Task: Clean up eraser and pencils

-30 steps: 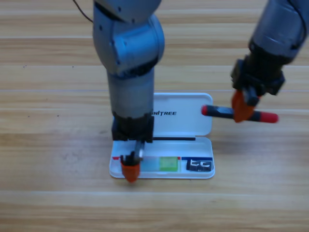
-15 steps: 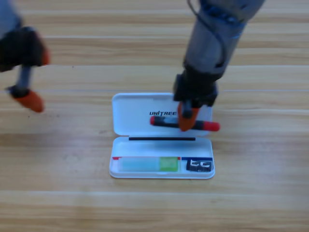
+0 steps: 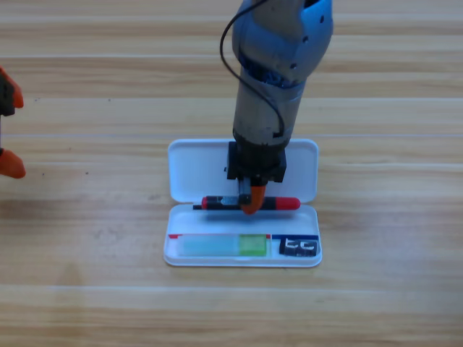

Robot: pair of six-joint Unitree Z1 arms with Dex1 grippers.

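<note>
Orange-jawed, the right hand [image 3: 249, 204] grips the black pencil [image 3: 251, 203] at its middle, lengthwise over the case's [image 3: 189, 163] hinge, just behind the tray where the green-ended pencil [image 3: 222, 246] and eraser [image 3: 299, 247] lie. The left hand [image 3: 9, 163] waits at the worktop's [image 3: 94, 289] left edge.

The right gripper [image 3: 249, 204] has carried the black pencil [image 3: 250, 203] from beside the white case [image 3: 195, 163], over its lid, down to the hinge line just above the tray, where the stick now lies level. The left gripper [image 3: 10, 163], earlier at the tray's left end, has drawn back far left of the case, partly cut off.
</note>
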